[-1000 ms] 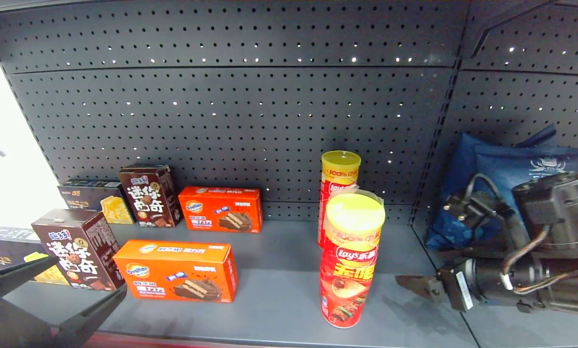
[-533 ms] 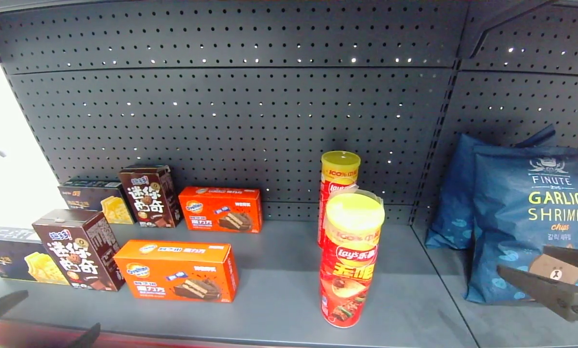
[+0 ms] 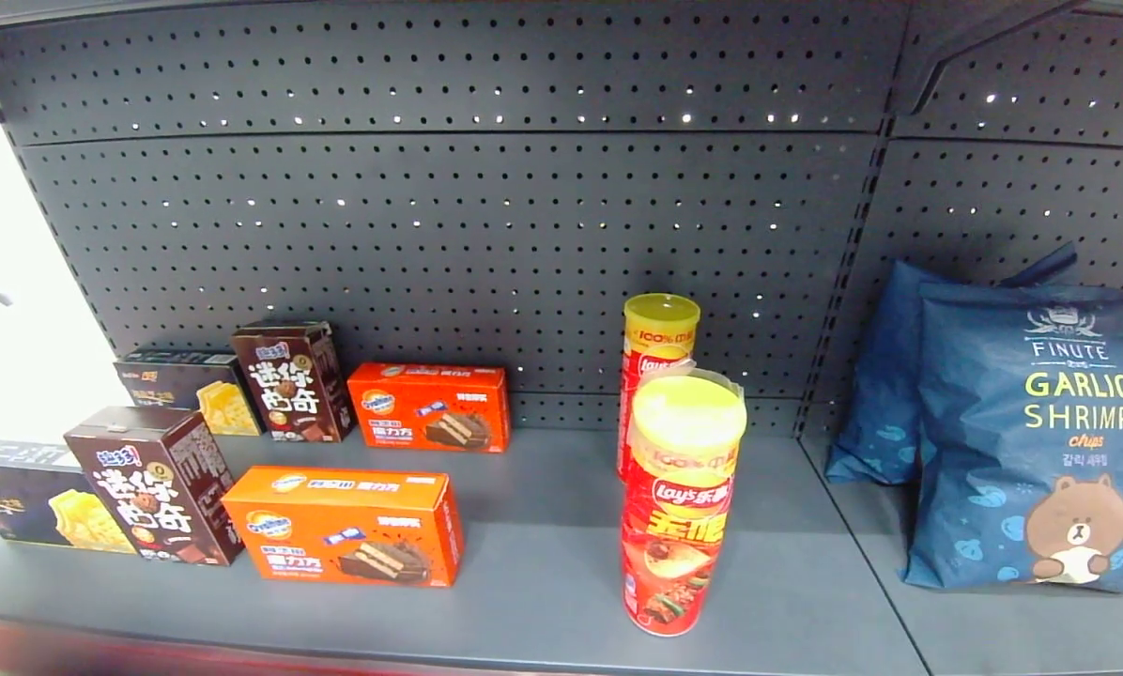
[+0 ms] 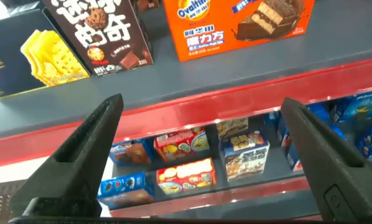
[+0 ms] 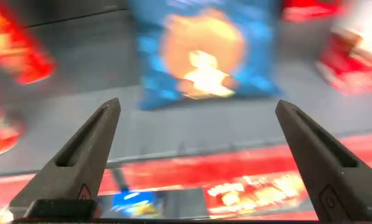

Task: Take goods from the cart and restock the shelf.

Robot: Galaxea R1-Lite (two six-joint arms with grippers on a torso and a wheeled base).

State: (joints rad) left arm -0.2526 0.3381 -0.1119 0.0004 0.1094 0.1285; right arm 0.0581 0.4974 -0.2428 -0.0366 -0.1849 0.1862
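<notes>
Left pincer [image 4: 201,102] is released and empty, just before the shelf [image 4: 173,78] edge, facing an orange box [image 4: 236,25] and a brown box [image 4: 102,31]. Right pincer [image 5: 197,104], also released and empty, faces the blue bag [image 5: 204,50]. A can [image 3: 682,498] stands upright on the shelf between them.

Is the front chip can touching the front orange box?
Apart. The head view shows a wide strip of bare shelf between the front can and the front orange box.

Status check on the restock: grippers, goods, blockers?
Left gripper open, empty, facing the orange box. Right gripper open, empty, facing the blue chip bag. Bag stands on the shelf. Nothing in the way.
</notes>
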